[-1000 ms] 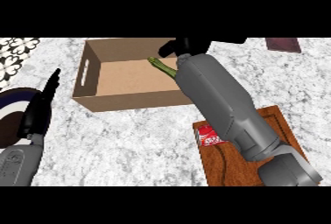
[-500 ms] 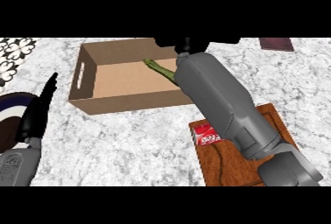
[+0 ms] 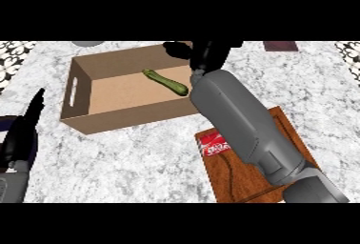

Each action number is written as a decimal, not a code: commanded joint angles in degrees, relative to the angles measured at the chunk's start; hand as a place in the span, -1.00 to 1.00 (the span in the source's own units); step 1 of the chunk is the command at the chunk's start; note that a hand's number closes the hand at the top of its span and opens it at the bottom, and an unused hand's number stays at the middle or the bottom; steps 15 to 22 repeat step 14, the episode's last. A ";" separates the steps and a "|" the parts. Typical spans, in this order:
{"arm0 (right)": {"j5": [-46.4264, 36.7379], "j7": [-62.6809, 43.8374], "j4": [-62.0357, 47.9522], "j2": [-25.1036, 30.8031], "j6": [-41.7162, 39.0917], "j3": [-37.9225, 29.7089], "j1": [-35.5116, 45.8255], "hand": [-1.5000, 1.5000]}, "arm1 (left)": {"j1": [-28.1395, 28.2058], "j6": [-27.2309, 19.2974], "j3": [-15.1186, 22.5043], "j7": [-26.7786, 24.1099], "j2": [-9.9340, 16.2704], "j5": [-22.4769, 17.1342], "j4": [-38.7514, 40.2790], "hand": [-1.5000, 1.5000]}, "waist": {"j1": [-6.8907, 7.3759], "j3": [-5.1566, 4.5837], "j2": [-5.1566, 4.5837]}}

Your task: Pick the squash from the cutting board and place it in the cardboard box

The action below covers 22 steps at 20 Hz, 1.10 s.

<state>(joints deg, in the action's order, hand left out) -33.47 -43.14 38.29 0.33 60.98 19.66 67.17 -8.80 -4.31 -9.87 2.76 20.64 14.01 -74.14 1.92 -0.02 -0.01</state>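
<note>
The green squash (image 3: 166, 82) lies inside the cardboard box (image 3: 84, 107), upper centre. Above it the right hand (image 3: 204, 51) hovers, fingers relaxed and empty. The left hand (image 3: 26, 126) rests open at left edge.

Only 1 view is given, the head view, so nothing is shared with another. It looks steeply down on the marble counter (image 3: 134, 157) from above its near edge, facing away from the robot. Taking the cardboard box (image 3: 119, 114) as landmark: it sits in the upper middle of the view, close enough to see its floor. The cutting board (image 3: 243, 178) shows nearer the camera and right of the box; the forearms enter from the lower edge.
</note>
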 commanded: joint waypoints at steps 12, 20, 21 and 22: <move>-12.83 -13.92 43.93 9.26 -10.85 8.28 -32.42 -1.00 | 5.61 -1.68 -3.76 -2.33 0.61 -0.51 0.07 0.00 | -5.57 -0.07 1.27; -15.38 -15.51 49.34 10.51 -11.76 10.19 -39.19 -1.00 | 7.09 0.14 -3.28 -0.78 1.00 -1.21 -3.18 0.00 | -4.41 -0.01 1.07; -15.38 -15.51 49.34 10.51 -11.76 10.19 -39.19 -1.00 | 7.09 0.14 -3.28 -0.78 1.00 -1.21 -3.18 0.00 | -4.41 -0.01 1.07; -15.38 -15.51 49.34 10.51 -11.76 10.19 -39.19 -1.00 | 7.09 0.14 -3.28 -0.78 1.00 -1.21 -3.18 0.00 | -4.41 -0.01 1.07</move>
